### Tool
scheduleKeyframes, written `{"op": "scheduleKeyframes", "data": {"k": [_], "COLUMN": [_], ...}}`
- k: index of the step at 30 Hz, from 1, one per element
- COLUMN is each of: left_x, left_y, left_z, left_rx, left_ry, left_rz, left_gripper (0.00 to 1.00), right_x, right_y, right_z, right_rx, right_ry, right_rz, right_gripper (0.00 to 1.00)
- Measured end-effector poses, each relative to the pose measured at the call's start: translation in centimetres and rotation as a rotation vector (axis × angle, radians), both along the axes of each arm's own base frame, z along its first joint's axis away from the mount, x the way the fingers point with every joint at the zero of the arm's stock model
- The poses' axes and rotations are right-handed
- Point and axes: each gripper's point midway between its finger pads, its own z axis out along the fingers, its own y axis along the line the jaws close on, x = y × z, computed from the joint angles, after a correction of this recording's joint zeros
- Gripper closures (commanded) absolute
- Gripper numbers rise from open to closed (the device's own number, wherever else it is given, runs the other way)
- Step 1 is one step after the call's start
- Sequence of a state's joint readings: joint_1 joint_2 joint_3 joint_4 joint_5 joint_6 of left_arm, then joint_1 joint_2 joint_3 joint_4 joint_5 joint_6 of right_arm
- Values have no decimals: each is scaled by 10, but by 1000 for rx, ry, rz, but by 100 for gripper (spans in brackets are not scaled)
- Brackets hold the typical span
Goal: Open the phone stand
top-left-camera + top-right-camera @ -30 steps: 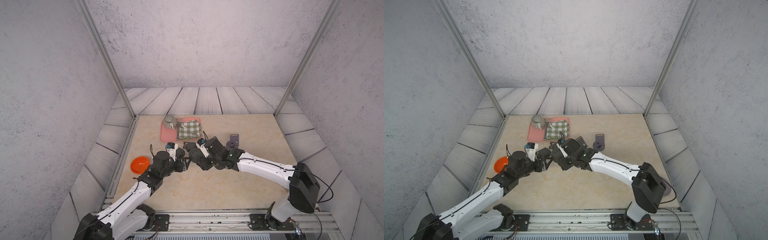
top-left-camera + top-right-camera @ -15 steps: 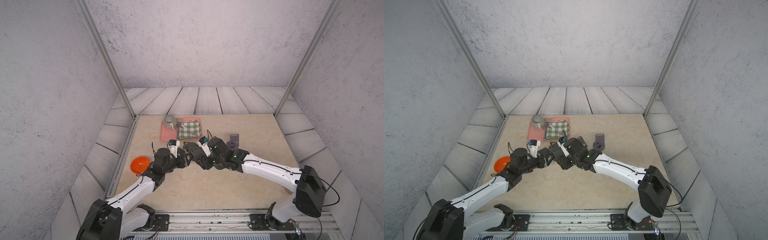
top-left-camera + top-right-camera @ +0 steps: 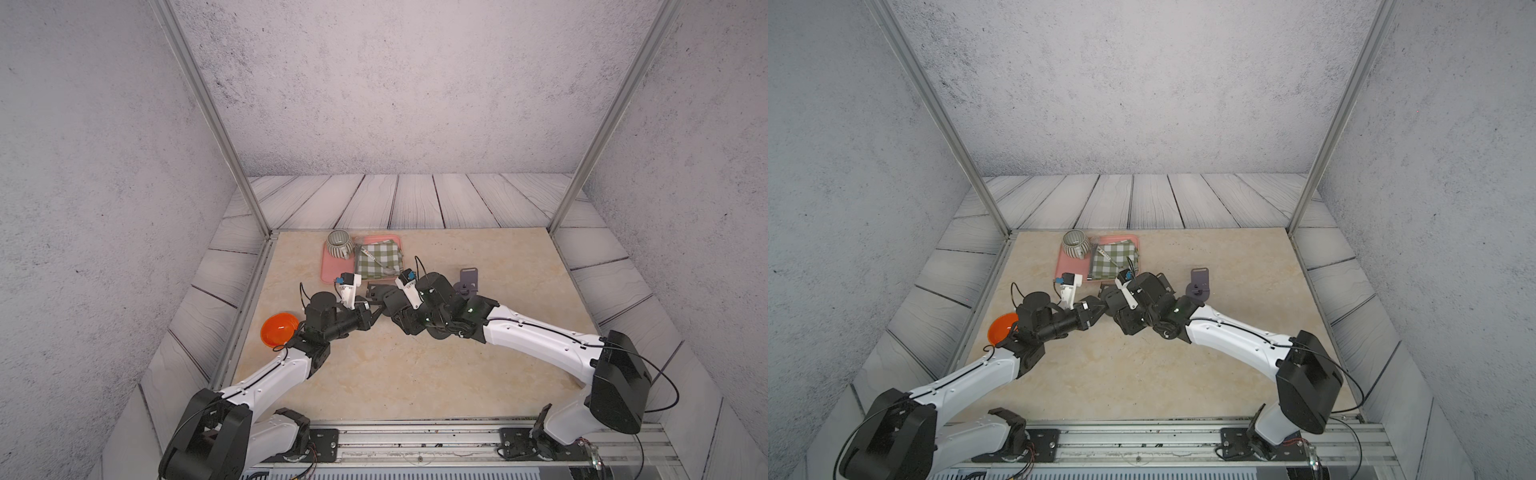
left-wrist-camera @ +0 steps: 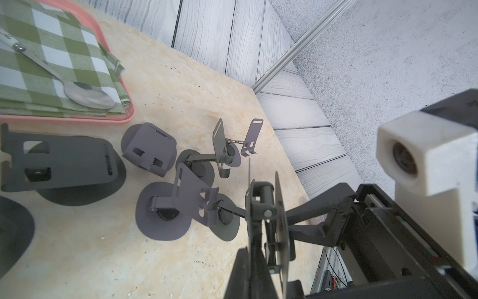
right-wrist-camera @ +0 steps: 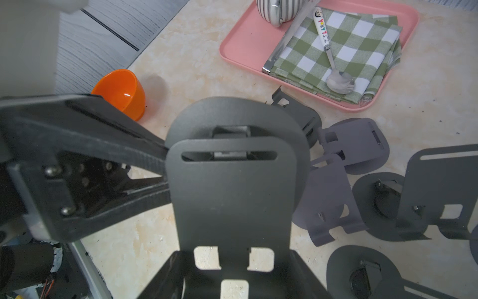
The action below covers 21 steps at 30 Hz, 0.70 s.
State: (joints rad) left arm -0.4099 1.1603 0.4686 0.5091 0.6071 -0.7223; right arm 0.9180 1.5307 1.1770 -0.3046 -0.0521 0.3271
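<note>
Two end effectors (left (image 5: 166, 172), right (image 5: 234, 259)) grip one phone stand (image 5: 232, 202).

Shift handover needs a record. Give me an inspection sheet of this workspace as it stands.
Surface: beige marbled tabletop, a few dark specks.
Job's things: dark phone stand lifted off the table between both arms.
Clutter: several more stands on the table; pink tray with check cloth, spoon and striped cup; orange bowl.
Grippers: left gripper shut on the stand's edge; right gripper grips its lower end.
Cables: black cable loops free at the right arm's base; no snag seen.
Surroundings: grey walls, aluminium posts; nothing else seen.
</note>
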Motion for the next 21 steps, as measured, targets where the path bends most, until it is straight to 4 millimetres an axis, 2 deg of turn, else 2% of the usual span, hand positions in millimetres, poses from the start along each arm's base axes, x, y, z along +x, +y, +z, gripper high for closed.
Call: {"op": "scheduleKeyframes", "data": {"k": [11, 16, 21], "left_x": [0, 6, 9], "left_y": [14, 22, 22], "left_z": [7, 4, 4], "left_rx": [147, 236, 283], "left_ry": [-75, -107, -136], "left_rz": [59, 102, 109], "left_gripper": [100, 100, 100], "right_x": [-2, 0, 0], "right_y": [6, 9, 6], "right_z": [10, 13, 19], "right_rx": [9, -3, -26], "right_ry": [-11, -14, -20], "right_rz": [25, 34, 38], "right_gripper": [47, 46, 46]}}
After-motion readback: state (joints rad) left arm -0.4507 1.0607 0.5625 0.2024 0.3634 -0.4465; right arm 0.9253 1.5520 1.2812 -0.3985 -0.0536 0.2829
